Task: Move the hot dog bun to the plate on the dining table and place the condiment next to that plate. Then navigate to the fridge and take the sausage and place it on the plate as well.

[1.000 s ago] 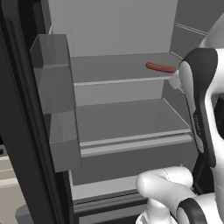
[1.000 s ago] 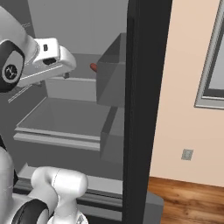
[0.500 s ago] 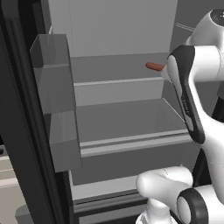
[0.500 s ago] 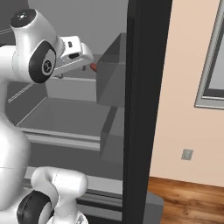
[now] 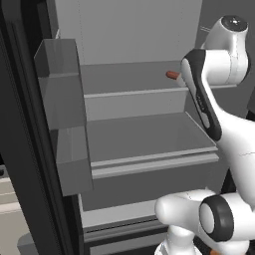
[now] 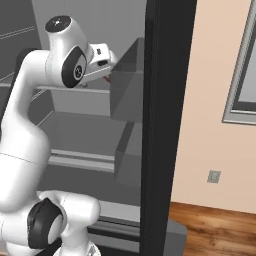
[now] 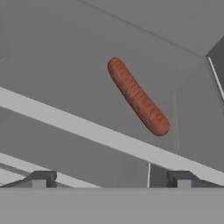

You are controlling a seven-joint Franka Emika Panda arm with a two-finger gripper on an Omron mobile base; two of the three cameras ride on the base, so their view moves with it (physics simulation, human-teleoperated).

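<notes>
Sausage (image 7: pixel 137 97) lying on fridge (image 5: pixel 129 134) shelf; fingers (image 7: pixel 109 179) spread wide, holding nothing; no legible writing.

Pale grey fridge shelf (image 7: pixel 87 131), lone sausage (image 7: pixel 138 97) flat on it

From my right base camera, the white arm reaches into the tall black fridge (image 6: pixel 160 125) with its pale grey interior. Just beyond the hand I catch a sliver of the thin reddish-brown sausage (image 6: pixel 106 78), beside a grey door bin (image 6: pixel 127 85).
</notes>
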